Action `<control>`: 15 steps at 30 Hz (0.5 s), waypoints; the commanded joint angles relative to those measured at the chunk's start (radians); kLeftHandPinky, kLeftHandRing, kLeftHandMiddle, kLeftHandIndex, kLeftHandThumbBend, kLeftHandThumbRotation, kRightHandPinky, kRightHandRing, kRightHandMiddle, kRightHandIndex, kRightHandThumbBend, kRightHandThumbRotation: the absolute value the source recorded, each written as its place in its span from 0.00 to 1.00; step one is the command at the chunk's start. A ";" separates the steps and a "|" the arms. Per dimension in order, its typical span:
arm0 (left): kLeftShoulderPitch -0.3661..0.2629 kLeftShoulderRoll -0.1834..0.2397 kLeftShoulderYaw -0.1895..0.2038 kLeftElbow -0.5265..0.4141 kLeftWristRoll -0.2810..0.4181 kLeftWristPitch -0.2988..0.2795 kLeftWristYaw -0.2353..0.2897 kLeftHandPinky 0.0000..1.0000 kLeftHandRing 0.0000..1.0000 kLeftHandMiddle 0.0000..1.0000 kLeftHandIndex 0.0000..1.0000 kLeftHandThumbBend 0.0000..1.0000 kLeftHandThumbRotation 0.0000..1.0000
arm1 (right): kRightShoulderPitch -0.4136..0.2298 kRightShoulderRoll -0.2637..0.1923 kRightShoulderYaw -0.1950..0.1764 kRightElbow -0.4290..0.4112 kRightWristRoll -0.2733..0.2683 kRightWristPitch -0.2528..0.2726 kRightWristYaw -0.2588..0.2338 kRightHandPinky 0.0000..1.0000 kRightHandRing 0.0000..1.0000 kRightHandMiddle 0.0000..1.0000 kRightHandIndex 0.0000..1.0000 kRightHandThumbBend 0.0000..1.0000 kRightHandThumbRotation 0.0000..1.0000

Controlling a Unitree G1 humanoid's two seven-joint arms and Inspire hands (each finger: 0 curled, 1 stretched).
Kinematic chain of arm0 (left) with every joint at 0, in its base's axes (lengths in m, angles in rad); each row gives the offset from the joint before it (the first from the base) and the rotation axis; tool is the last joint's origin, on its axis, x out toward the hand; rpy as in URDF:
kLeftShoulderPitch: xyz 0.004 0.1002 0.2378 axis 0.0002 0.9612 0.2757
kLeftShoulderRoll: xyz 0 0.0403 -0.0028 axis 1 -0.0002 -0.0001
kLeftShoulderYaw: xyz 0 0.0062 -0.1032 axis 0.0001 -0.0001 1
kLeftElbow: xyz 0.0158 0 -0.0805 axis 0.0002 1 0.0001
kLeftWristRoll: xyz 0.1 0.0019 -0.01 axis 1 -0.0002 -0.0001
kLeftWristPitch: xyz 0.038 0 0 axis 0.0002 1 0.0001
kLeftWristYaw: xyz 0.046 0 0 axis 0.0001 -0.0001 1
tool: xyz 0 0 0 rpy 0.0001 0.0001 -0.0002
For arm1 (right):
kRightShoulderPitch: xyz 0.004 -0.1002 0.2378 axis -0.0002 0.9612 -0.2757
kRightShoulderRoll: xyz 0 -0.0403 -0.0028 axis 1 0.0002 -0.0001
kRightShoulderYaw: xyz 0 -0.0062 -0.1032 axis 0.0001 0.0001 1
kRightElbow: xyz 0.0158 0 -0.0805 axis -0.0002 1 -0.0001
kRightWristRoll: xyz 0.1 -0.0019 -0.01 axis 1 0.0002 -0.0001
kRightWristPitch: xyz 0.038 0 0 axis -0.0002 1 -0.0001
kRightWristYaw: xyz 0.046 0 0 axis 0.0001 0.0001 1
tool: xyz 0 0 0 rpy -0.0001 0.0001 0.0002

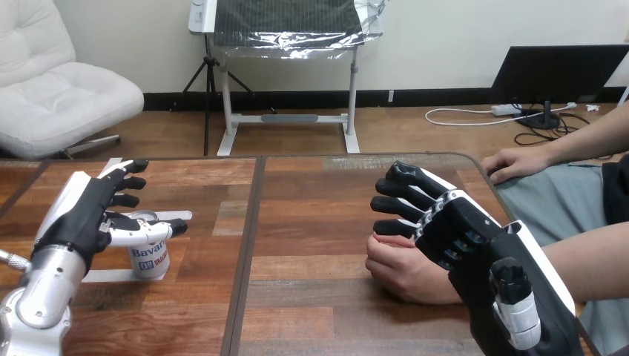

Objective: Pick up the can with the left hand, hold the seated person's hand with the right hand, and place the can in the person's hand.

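Observation:
A white can with blue print (151,261) stands upright on the wooden table (311,222) at the left. My left hand (87,211) is beside it, fingers spread straight, with the thumb (152,231) lying across the can's upper part. The fingers are not closed round the can. At the right, the person's hand (400,271) rests on the table, loosely curled. My right hand (454,231) lies over it from the right, fingers stretched out above it and not wrapped round it.
The person's other hand (519,163) rests flat at the table's far right edge. A dark seam (251,237) runs down the tabletop between the can and the two hands. A strip of white tape (111,276) lies under the can.

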State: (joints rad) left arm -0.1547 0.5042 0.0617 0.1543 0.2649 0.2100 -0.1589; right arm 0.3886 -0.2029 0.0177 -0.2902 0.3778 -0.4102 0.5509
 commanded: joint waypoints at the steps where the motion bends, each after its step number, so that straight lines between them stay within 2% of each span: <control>1: -0.049 0.004 0.027 -0.035 -0.014 -0.017 0.018 0.70 0.81 0.85 0.89 0.68 0.15 | -0.066 -0.004 -0.013 -0.013 0.010 -0.009 0.001 0.77 0.83 0.85 0.86 0.94 0.88; 15: -0.050 -0.002 0.052 -0.048 -0.073 -0.024 0.012 0.78 0.87 0.89 0.93 0.59 0.21 | -0.067 -0.003 -0.012 -0.013 0.012 -0.005 -0.001 0.77 0.83 0.85 0.86 0.94 0.88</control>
State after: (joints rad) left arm -0.1548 0.5000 0.0848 0.1503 0.2070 0.2099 -0.1580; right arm 0.3815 -0.2028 0.0177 -0.2900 0.3777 -0.4102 0.5509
